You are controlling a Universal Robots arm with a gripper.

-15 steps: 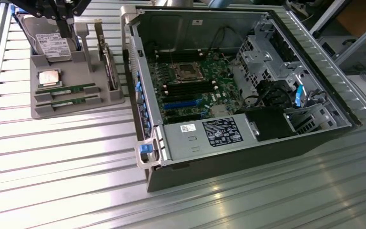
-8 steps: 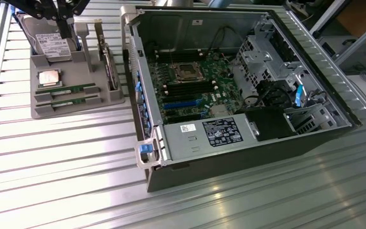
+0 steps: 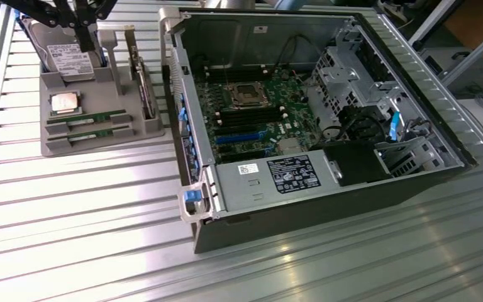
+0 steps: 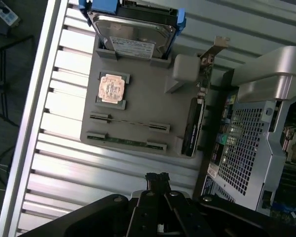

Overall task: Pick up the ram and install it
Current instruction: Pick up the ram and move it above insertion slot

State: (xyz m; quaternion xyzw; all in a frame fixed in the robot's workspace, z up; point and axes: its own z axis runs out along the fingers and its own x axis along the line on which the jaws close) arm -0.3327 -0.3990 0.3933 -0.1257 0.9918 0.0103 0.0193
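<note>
Nearest you in the exterior view, the ribbed metal table (image 3: 73,207) carries an open computer case (image 3: 309,214), lying on its side. Inside it you have a grey power supply (image 3: 275,176) with a label at the near end and, beyond it, a green motherboard (image 3: 258,113) with an uncovered processor socket. Toward the exterior view's left, just beside the case, a grey holder (image 3: 99,94) sits on the table. Your ram (image 3: 88,117) is there: two thin green sticks on edge in parallel slots at the holder's near end, one (image 4: 129,122) behind the other (image 4: 127,140), neither lifted. Next on the holder, a square processor (image 3: 65,102) lies flat. A bracketed card (image 3: 145,88) stands on edge along the side next to the case. At the far end, a hard drive (image 3: 67,60) leans upright. Farthest back, your claw (image 3: 85,38) hangs above the hard drive end, apart from the ram; its fingertips (image 4: 153,177) look drawn together, holding nothing.
</note>
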